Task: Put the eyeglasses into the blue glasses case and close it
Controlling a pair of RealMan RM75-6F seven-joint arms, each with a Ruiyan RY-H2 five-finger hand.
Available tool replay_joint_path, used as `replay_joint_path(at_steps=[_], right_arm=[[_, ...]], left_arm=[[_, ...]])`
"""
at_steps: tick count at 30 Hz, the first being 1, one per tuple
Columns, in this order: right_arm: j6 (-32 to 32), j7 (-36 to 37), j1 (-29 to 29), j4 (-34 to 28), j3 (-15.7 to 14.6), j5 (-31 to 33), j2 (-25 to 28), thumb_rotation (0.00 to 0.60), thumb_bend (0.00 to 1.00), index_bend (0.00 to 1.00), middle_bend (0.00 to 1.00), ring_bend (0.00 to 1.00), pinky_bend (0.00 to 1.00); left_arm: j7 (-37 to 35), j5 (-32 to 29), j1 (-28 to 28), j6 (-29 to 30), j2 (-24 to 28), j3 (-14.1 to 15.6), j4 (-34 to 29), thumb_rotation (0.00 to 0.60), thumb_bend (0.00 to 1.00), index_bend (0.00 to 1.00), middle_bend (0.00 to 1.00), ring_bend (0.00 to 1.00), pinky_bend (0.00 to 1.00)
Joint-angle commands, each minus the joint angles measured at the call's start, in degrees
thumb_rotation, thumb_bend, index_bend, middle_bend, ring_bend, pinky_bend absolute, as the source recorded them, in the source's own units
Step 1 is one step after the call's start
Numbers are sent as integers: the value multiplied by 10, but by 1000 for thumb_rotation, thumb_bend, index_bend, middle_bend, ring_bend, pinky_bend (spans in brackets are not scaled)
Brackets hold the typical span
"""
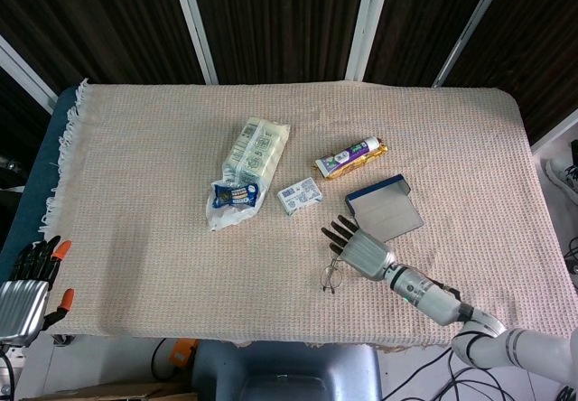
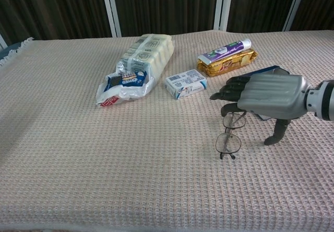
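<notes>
The eyeglasses lie on the woven cloth in front of the blue glasses case. The case is open, with its grey inside up. In the chest view my right hand hides most of it; only a blue edge shows. My right hand hovers palm down over the far end of the glasses. Its fingertips touch the far lens and its thumb stands apart on the cloth. The glasses look tipped flat, lenses up. My left hand hangs off the table's near left corner and holds nothing.
A torn snack bag lies at the centre left. A small white box sits beside it. A toothpaste tube on a gold packet lies behind the case.
</notes>
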Motion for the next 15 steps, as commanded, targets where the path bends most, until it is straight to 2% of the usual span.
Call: replay_joint_path(at_steps=[1, 9, 15], right_arm=[[3, 0, 1, -2, 0, 5, 0, 600, 257, 350, 0, 0, 0], [2, -16, 0, -6, -9, 21, 7, 600, 258, 385, 0, 0, 0], [16, -38, -14, -28, -26, 27, 33, 600, 258, 406, 0, 0, 0]], left_arm=[[0, 2, 1, 1, 0, 1, -1, 600, 410, 0, 0, 0, 52], [4, 2, 1, -1, 0, 1, -2, 600, 409, 0, 0, 0, 52], [4, 4, 2, 3, 1, 2, -3, 600, 410, 0, 0, 0, 52]])
